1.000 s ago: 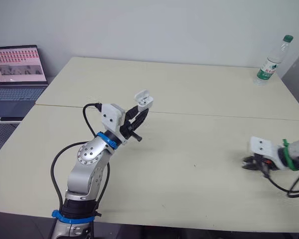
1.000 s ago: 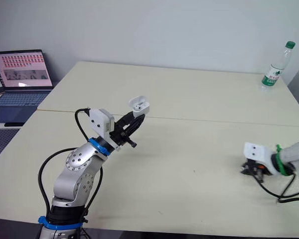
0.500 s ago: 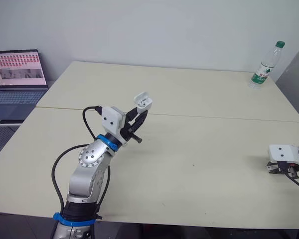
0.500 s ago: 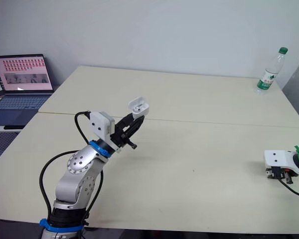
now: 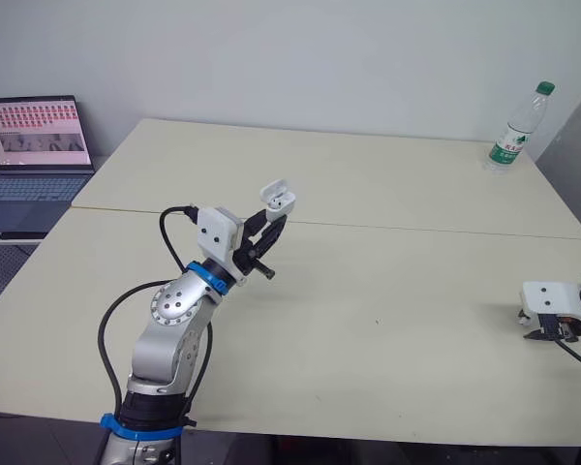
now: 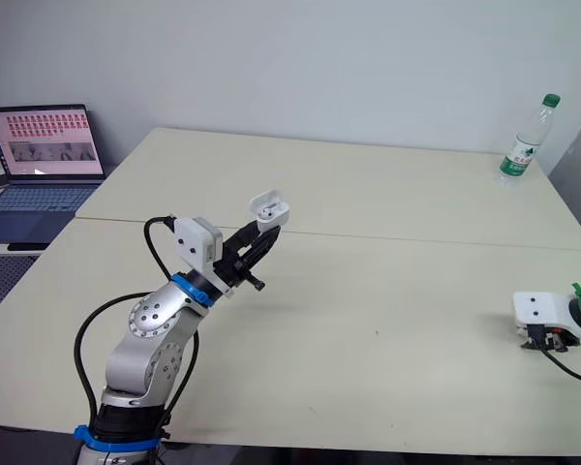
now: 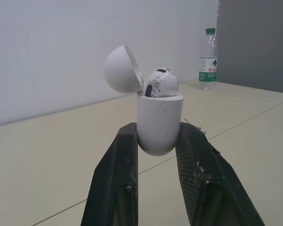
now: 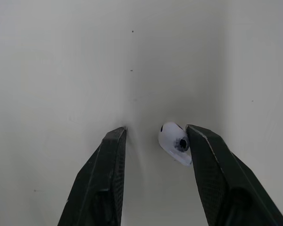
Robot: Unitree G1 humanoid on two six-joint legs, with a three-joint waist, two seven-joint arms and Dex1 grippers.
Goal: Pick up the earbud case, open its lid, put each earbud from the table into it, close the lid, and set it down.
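Case (image 7: 159, 123), open, first bud (image 7: 161, 84) seated, pinched by left hand (image 5: 271, 221). Right hand (image 8: 156, 132) spread around second bud (image 8: 175, 148); pinch, lift needed.

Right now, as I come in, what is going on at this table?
The left pincer holds a small white plastic earbud case raised above the beige table, lid open, one white earbud already inside. The right pincer is open, low over the table, with the second white earbud lying between its fingers, not yet gripped.

Cream table (image 5: 387, 281): water bottle (image 5: 514, 131) upright, far right corner; earbud (image 8: 176, 143) on surface.
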